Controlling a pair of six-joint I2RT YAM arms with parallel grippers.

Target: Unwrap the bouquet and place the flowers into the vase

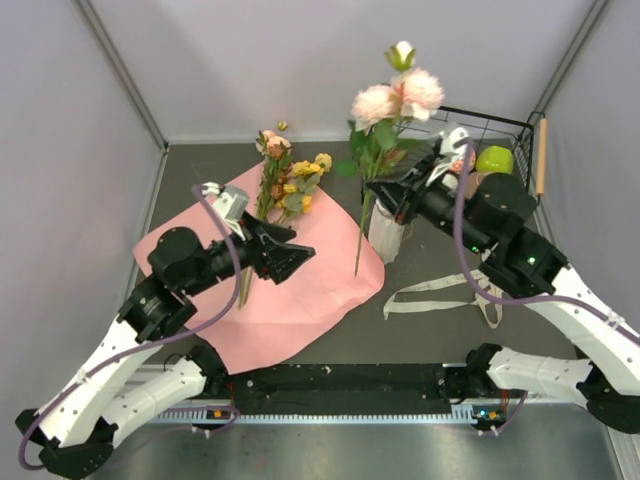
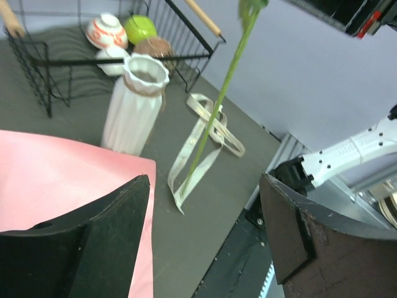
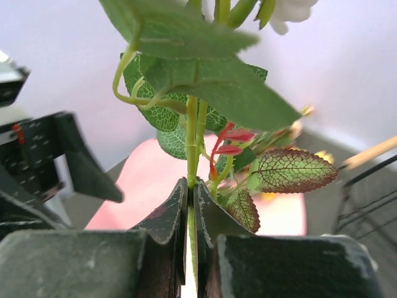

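One vase (image 2: 133, 112), one wire basket (image 2: 124, 59), one pink sheet (image 1: 300, 300), one ribbon (image 2: 181, 162).

Looking like a robotics lab test cell, not a home or shop. Plain pale-grey panels (image 1: 60, 150) w/ metal corner struts (image 1: 125, 75) are boxing in the left, far & right sides. Two white-and-black robot arms, left arm (image 1: 110, 380) & right arm (image 1: 580, 310), are sitting bolted along a black rail (image 1: 350, 380) at the near edge of a dark grey table (image 1: 430, 340), w/ purple cables (image 1: 457, 230) looping off them. Only staged props are lying about: fake flowers (image 1: 400, 95), plus a wire basket (image 1: 490, 118) at far right holding bowls (image 2: 107, 31).
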